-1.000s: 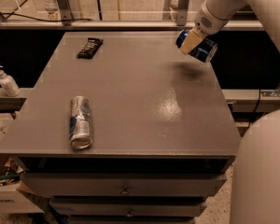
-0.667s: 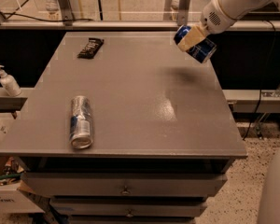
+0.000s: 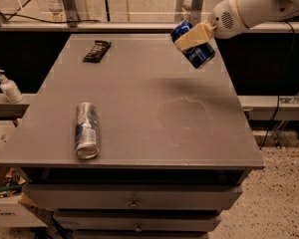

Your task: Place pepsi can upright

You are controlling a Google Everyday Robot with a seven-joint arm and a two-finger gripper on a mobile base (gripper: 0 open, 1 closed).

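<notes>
Over the last second the short dark-blue pepsi can [image 3: 198, 55] has moved a little to the left and inward over the far right part of the grey table [image 3: 154, 118]. The robot's bulky white body has left the lower right of the view. The beige two-finger hand [image 3: 192, 38] stays clenched around the can's middle, and the can hangs tilted in the air, its top leaning toward the far left, clear of the surface, with a soft shadow beneath it. Judging by this, the carry is well along, but the can must still be turned vertical and lowered before release. The white arm [image 3: 254, 6] is cut off at the top right edge. Only the near finger shows; the other lies behind the can. The can's logo cannot be made out. The long silver-and-blue can [image 3: 86, 130] lies on its side near the front left, and the dark snack wrapper [image 3: 96, 51] sits at the far left, both well apart from the hand.
</notes>
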